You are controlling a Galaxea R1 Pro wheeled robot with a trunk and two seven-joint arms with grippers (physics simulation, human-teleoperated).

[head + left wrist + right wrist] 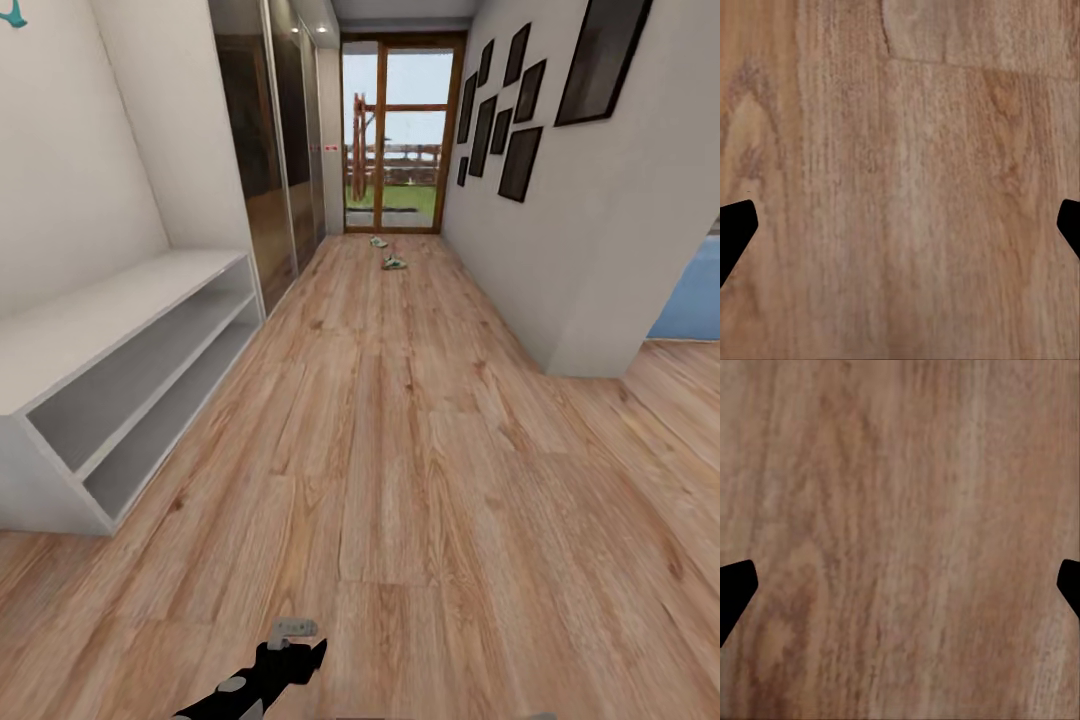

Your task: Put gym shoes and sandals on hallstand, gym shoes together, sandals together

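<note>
Two gym shoes point(388, 254) lie far down the corridor floor point(400, 480), near the glazed door point(392, 135); one sits just before the door and the other a little nearer the camera, the pair close together but apart. They are too small to read in detail. No sandals can be made out among them at this range.

Left of the head view: the hallstand point(110, 330) stands against the wall, its flat top and two open shelf levels bare. Beyond it runs a dark glass-fronted wardrobe point(265, 150).

Lower centre: the left arm point(265, 675) hangs low over the planks. In the left wrist view the left gripper point(900, 232) is spread wide, its dark fingertips point(735, 232) at opposite edges with only floor between them. The right gripper point(900, 592) is likewise spread and holds nothing.

Right: black picture frames point(520, 120) line the wall, and an opening leads to a blue room.

Handling, as a judgement: such shoes are probably light, with a soft upper and a stiffer sole and heel. A pinch across the heel collar or the side wall at mid-length should hold better than one on the yielding toe. The robot is well apart from the shoes and would need to drive closer first.
</note>
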